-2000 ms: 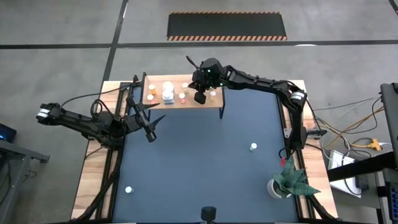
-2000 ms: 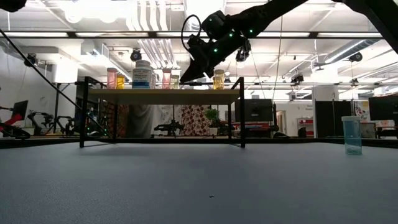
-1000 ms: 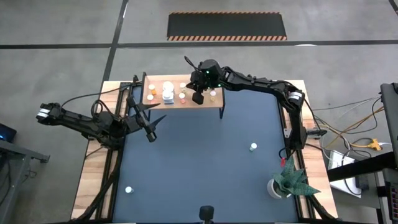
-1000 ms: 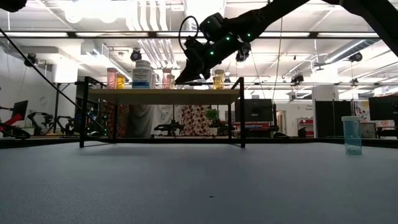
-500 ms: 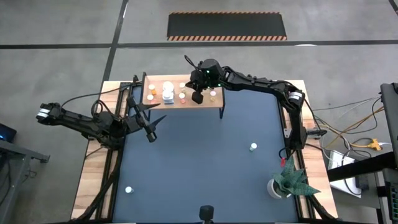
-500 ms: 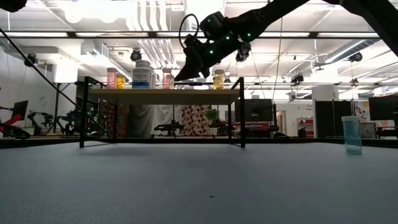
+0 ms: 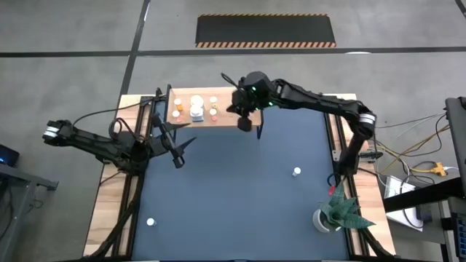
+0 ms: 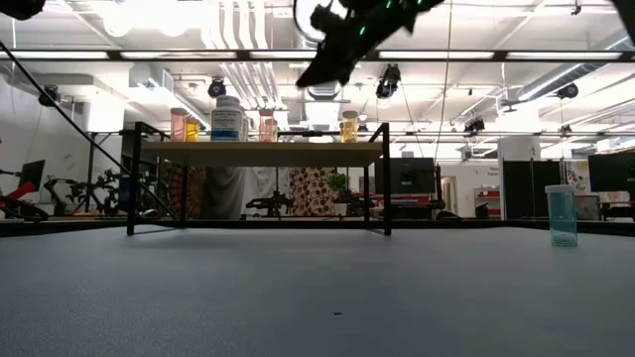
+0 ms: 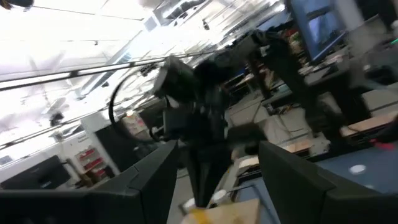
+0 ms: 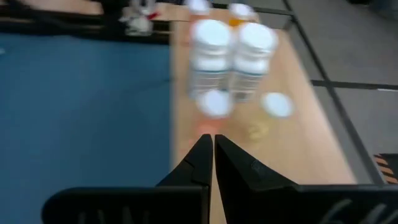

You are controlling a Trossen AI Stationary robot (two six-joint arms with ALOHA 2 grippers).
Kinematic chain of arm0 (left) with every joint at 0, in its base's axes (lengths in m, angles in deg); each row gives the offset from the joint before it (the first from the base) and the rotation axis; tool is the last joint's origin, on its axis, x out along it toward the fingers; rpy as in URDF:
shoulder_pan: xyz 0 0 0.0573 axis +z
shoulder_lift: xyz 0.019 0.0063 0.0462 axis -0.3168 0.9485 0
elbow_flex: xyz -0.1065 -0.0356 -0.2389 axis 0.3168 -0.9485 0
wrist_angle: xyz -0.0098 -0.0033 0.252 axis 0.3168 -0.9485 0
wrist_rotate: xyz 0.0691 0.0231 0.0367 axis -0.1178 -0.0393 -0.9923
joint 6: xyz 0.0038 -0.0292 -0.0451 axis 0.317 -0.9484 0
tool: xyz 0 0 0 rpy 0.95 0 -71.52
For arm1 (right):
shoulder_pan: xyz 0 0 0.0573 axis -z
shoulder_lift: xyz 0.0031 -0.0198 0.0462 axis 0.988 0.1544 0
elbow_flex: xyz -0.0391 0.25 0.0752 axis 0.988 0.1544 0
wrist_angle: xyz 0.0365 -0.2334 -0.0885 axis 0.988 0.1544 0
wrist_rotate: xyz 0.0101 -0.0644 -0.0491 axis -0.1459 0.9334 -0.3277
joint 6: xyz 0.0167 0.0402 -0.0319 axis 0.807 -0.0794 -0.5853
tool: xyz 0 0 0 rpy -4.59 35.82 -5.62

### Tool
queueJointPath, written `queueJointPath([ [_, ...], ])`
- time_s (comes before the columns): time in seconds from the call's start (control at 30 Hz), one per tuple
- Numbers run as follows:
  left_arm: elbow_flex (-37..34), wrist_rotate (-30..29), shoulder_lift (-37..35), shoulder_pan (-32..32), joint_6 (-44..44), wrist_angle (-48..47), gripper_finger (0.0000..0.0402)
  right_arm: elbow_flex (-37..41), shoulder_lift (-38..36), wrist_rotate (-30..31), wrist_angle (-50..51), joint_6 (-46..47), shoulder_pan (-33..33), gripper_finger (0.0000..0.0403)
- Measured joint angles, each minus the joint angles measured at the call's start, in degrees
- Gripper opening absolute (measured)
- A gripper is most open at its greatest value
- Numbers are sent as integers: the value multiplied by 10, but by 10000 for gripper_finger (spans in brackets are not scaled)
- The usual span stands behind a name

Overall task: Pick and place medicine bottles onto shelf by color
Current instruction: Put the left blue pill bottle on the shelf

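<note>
Hovering my right gripper [image 7: 247, 124], fingers pinched together and empty, over the shelf [image 7: 182, 118] edge; descending could topple bottles [image 7: 196, 110]. Left gripper [image 7: 177, 149] spread, idle.

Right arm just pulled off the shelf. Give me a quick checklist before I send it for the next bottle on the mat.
1. Right tool empty: ok, fingers together with nothing between them in the right wrist view.
2. Right tool clear of the shelf: ok, raised well above it in the low view.
3. Shelved bottles upright: ok for those seen in the low view.
4. Bottle on the mat standing, unobstructed: ok.
5. Second mat bottle upright: cannot tell.
6. Left tool parked beside the shelf: ok.
</note>
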State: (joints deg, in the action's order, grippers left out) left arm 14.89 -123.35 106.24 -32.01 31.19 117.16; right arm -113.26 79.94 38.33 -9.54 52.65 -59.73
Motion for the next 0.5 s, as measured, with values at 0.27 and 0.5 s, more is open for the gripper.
queueJointPath([
  [0.27, 2, 129, 57, -5, -123, 23, 206, 82, -112, 0, 44, 9, -93, 9],
  [0.5, 16, 136, 128, -31, -299, 18, 206, 223, -207, 14, -5, 11, -164, 9],
])
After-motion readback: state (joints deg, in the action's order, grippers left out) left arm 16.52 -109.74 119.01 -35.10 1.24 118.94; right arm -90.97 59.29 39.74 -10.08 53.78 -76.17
